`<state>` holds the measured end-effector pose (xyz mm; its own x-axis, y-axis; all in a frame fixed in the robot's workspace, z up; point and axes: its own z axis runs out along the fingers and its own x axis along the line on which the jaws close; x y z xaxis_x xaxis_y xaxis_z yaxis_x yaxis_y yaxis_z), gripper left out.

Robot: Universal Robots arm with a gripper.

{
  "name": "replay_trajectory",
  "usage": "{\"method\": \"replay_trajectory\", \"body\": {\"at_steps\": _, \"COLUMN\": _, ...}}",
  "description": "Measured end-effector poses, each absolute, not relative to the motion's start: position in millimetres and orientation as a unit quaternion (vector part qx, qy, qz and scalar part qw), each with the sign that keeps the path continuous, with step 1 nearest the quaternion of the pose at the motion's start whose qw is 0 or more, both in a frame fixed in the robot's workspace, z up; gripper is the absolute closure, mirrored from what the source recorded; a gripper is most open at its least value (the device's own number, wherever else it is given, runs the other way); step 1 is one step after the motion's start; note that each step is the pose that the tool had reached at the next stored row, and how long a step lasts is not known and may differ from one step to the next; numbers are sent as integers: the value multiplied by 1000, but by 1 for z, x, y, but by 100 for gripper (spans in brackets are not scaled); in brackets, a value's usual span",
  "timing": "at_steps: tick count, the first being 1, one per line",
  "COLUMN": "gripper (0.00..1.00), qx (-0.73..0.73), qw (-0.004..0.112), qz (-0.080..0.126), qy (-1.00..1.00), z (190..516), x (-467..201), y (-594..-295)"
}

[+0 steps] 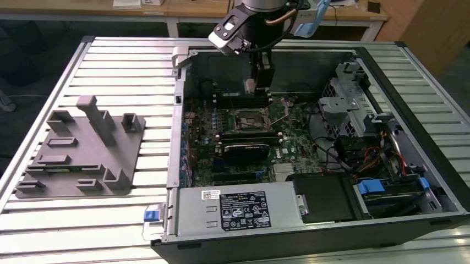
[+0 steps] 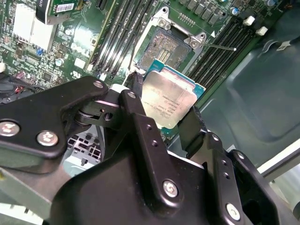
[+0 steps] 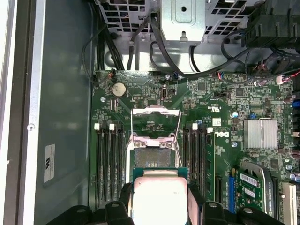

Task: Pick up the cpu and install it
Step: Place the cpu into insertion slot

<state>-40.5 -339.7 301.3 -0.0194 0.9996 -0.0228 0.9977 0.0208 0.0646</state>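
The tool (image 2: pixel 165 104) was clamped on the cpu (image 2: pixel 171 96), one black finger (image 2: pixel 140 112) pressed against each of two opposite edges, so the chip hung flat with its silver top facing up. In the exterior view the tool (image 1: pixel 258 82) hung inside the open computer case (image 1: pixel 411 99), above the motherboard (image 1: pixel 294 146), while the grey fixture tray (image 1: pixel 81 154) sat well apart on the slatted surface (image 1: pixel 125 66) to the exterior view's left. The relation that mattered was chip to socket (image 3: pixel 152 157). In the first wrist view the socket lay open just past the free edge of the cpu (image 3: pixel 159 197), the edge away from the tool's body, with its load plate (image 3: pixel 155 117) swung up beyond it and memory slots (image 3: pixel 108 159) flanking it on both sides. The chip's edges looked roughly square to the socket frame, though, judging from both wrist views, it was held above the board and short of the socket, not seated in it.
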Motion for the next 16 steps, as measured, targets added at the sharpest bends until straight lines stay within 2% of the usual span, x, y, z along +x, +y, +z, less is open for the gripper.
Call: {"method": "replay_trajectory", "body": {"at_steps": 16, "gripper": 45, "qx": 700, "qw": 31, "qz": 15, "qy": 714, "z": 293, "x": -40, "y": -340}}
